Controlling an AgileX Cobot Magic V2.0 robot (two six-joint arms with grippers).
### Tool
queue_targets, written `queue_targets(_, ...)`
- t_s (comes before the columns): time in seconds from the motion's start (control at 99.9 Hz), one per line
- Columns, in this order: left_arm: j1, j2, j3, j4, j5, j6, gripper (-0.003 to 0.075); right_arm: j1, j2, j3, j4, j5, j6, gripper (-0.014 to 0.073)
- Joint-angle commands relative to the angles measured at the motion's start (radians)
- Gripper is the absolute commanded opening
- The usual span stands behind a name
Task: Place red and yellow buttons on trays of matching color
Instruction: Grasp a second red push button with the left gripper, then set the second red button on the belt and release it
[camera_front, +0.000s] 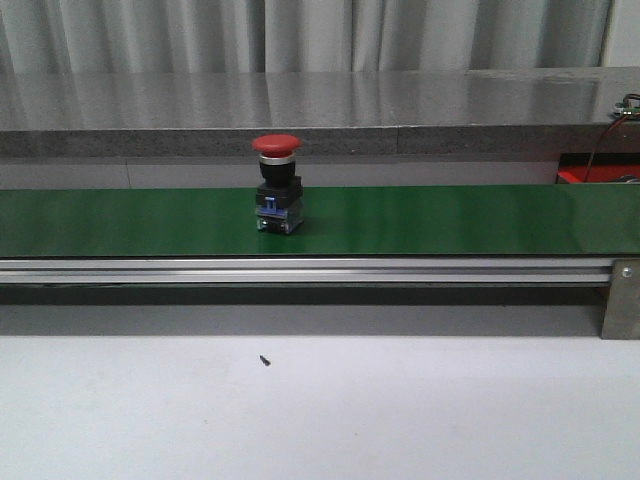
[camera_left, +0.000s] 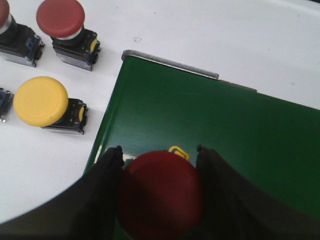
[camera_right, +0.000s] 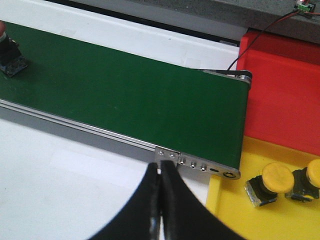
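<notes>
On the left, the left gripper (camera_left: 159, 159) hangs above the end of a green conveyor belt (camera_left: 240, 135), its two dark fingers (camera_left: 102, 190) clasped on the sides of a red mushroom-head push button (camera_left: 161, 195). Just beyond its fingertips, off the belt's edge on the white table (camera_left: 250, 35), stand loose buttons: a yellow push button (camera_left: 42, 102) nearest, and a second red push button (camera_left: 62, 22) farther out, with part of another at the frame corner. In the front view, a red emergency-stop button (camera_front: 277, 185) stands upright on the green belt, left of centre, with no gripper in sight there. On the right, the right gripper (camera_right: 161, 177) hovers with its fingers pressed together, grasping nothing, just short of the belt's metal end bracket (camera_right: 197, 164). Beyond and beside its fingertips lies a yellow tray (camera_right: 235, 210) carrying two yellow buttons (camera_right: 272, 182), and past that a red tray (camera_right: 282, 95) touching it.
</notes>
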Motion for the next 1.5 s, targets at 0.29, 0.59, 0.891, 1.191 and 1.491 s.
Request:
queue_targets(0.29, -0.006, -0.107, -0.032, -0.051, -0.061, 0.0, 0.0638, 0.001, -0.003, -0.023, 0.01, -0.061, -0.008, -0.0096)
queue_targets(0.59, -0.078, -0.294, -0.03, -0.051, -0.057, 0.054, 0.0642, 0.001, -0.003, -0.023, 0.01, -0.061, -0.008, -0.0096)
queue_targets(0.891, -0.174, -0.56, 0.131, -0.048, -0.096, 0.083, 0.064, 0.001, -0.003, -0.023, 0.01, -0.061, -0.008, -0.0096)
queue_targets(1.191, -0.176, -0.911, 0.391, -0.088, -0.15, 0.076, 0.064, 0.001, -0.003, -0.023, 0.01, -0.061, -0.008, -0.0096)
queue_targets(1.491, -0.176, -1.149, 0.58, -0.087, -0.122, 0.076, 0.0343, 0.001, -0.003, -0.023, 0.01, -0.092, -0.008, -0.0096)
